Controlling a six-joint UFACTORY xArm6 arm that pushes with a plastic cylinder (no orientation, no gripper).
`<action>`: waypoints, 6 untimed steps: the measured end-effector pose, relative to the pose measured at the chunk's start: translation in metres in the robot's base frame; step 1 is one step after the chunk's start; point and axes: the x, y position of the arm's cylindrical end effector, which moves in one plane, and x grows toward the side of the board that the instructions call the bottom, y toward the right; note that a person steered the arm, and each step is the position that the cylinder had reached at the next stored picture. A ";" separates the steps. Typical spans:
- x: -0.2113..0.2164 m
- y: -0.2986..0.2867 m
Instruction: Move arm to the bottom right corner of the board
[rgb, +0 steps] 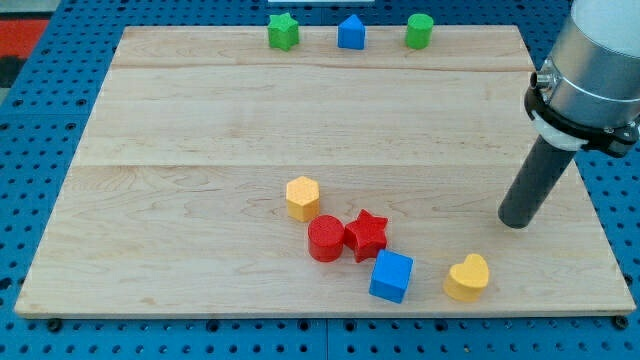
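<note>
My tip (517, 221) rests on the wooden board (200, 150) at the view's right, below the middle. It touches no block. The yellow heart (467, 277) lies below and to the left of the tip, near the bottom edge. The blue cube (391, 276) is left of the heart. The red star (366, 234) and red cylinder (326, 239) touch each other further left. The yellow hexagon (302, 197) sits above the red cylinder.
A green star (283, 31), a blue house-shaped block (350, 32) and a green cylinder (419, 30) line the board's top edge. The arm's grey body (590, 70) hangs over the right edge. A blue pegboard (40, 130) surrounds the board.
</note>
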 end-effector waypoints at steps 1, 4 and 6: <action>0.014 0.007; 0.096 0.087; 0.096 0.007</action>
